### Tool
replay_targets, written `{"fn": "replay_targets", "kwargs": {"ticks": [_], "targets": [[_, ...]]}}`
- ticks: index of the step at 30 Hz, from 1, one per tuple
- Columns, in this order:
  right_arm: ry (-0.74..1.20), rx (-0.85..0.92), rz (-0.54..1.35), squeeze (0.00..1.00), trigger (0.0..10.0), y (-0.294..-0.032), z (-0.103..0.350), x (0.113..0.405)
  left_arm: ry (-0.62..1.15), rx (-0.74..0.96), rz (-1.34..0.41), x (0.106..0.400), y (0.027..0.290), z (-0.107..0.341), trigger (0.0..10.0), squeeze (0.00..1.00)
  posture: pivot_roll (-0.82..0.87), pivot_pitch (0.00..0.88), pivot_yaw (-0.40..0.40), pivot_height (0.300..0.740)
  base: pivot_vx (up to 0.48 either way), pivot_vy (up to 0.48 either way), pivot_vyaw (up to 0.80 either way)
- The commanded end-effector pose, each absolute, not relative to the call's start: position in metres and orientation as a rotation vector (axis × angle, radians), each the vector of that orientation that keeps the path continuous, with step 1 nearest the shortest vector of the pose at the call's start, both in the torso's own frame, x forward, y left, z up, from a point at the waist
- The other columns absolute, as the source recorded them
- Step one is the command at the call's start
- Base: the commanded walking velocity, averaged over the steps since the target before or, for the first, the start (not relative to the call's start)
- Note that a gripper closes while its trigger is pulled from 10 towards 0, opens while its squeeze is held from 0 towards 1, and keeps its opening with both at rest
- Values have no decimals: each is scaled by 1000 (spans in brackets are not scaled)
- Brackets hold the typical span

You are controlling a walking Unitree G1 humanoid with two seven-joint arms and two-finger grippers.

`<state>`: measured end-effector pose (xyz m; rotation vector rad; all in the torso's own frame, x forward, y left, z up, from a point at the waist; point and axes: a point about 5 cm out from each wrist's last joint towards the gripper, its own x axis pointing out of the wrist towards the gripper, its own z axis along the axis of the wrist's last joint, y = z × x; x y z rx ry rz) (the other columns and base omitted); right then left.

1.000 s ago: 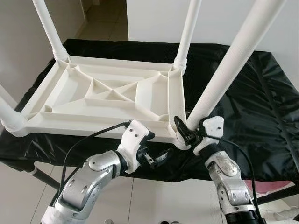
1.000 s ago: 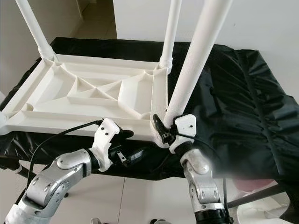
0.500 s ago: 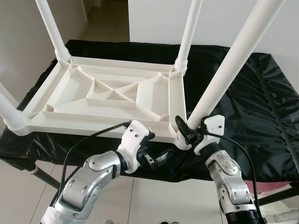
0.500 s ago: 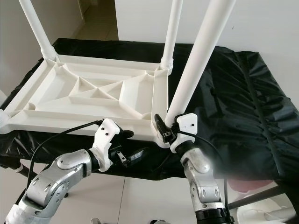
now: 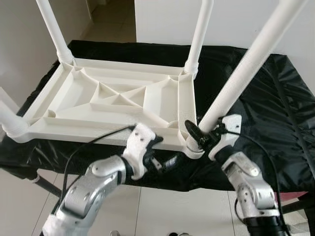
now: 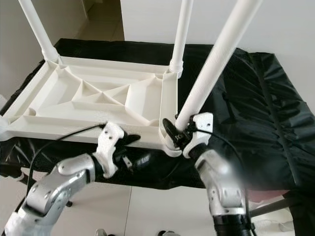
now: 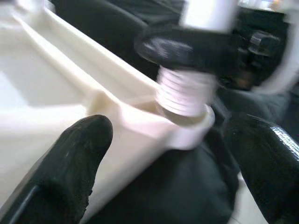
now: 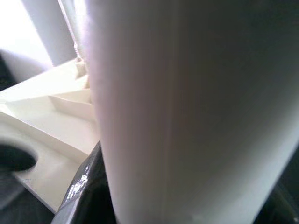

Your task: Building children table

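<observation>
Left eye view lays out the whole scene: a white children's table top [image 5: 113, 105] lies upside down on a counter [image 5: 275, 113] draped in black sheeting, with 3 legs standing in its corners and a 4th leg [image 5: 246, 69] leaning out to the right from the near right corner socket [image 5: 193, 146]. The right gripper [image 5: 199, 139] has its jaws closed around the base of that 4th leg, just above the socket. The left gripper [image 5: 165, 162] hangs below the table top's near edge, over the black sheeting, with its jaws parted and holding nothing. Left wrist view adds what the head camera hides: the leg's threaded end [image 7: 180, 91] sits partly in the socket with several threads exposed, and a black finger [image 7: 187, 46] of the right gripper crosses the leg above them. Right wrist view is blurred, with the leg pressed close against the lens and ribbed white underside beyond it.
</observation>
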<state>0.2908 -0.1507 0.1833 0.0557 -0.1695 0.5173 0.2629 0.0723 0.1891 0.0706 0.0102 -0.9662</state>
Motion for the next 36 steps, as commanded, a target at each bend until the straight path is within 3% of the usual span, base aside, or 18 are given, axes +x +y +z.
{"fn": "replay_targets", "kwargs": {"ticks": [1, 10, 18, 31, 36], "targets": [[-174, 42, 536, 0, 10000, -152, 188, 292, 17, 82, -936, 269, 79, 188, 10000, 0, 0, 117, 5, 740, 0, 0, 0], [-186, 12, 604, 0, 10000, -158, 206, 295, -98, 118, -937, 280, 84, 219, 10000, 0, 4, 117, 0, 740, 0, 0, 0], [-84, -163, 872, 0, 10000, -152, 202, 282, -221, -15, -1141, 273, 64, 266, 10000, 0, 5, 103, -11, 740, 0, 0, 0], [29, -206, 1070, 0, 10000, -148, 190, 269, -170, -58, -1402, 259, 50, 273, 10000, 0, 10, 100, -8, 740, 0, 0, 0], [55, -215, 1101, 0, 10000, -146, 187, 267, -175, -69, -1428, 257, 48, 277, 10000, 0, 8, 101, -5, 740, 0, 0, 0]]}}
